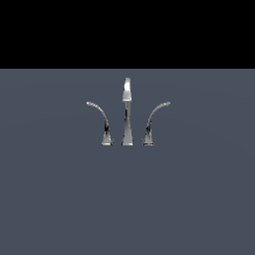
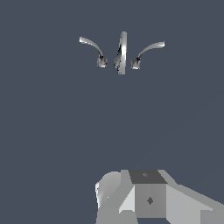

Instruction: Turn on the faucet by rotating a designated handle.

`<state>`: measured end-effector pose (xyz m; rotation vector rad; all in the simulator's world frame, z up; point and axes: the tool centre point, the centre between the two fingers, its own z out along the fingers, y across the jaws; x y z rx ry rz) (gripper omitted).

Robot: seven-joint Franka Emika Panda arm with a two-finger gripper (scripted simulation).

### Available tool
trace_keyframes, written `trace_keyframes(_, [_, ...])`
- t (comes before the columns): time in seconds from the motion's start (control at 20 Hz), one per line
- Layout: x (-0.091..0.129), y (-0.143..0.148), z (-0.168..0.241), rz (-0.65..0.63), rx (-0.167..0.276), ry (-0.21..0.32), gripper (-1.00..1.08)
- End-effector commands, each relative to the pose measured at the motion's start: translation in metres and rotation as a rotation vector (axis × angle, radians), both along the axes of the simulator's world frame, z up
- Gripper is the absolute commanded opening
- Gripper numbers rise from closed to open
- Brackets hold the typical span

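A small shiny chrome faucet stands on a flat slate-grey surface, set out as three separate pieces in a row. In the middle is one tall spout that arches forward at its top, widens slightly at its foot and is the tallest of the three. On either side stands one slim curved lever on a flared base, so two levers in all. The designated handle is the lever on the exterior view's right of the spout; its tip arcs outward toward the exterior view's right and ends below the top of the spout. The other lever mirrors it on the exterior view's left, its tip arcing the opposite way. The three bases sit near one another but do not touch.

In the wrist view the same three pieces appear far off: the spout, the handle and the mirror lever. A blocky grey and white part of the end effector fills the near edge of that view, well apart from the faucet. Its fingers are not visible, so whether it is open or closed cannot be told. It touches nothing.
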<state>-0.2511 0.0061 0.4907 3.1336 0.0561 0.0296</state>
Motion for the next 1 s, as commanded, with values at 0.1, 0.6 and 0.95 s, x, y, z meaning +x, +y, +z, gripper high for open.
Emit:
trace_keyframes(0.1, [0.001, 0.000, -0.001, -0.003, 0.000, 0.000, -1.00])
trace_keyframes(0.6, [0.020, 0.009, -0.018, -0.091, 0.002, 0.001, -1.00])
trace_keyframes(0.95, [0.053, 0.019, -0.047, -0.230, 0.005, 0.002, -1.00])
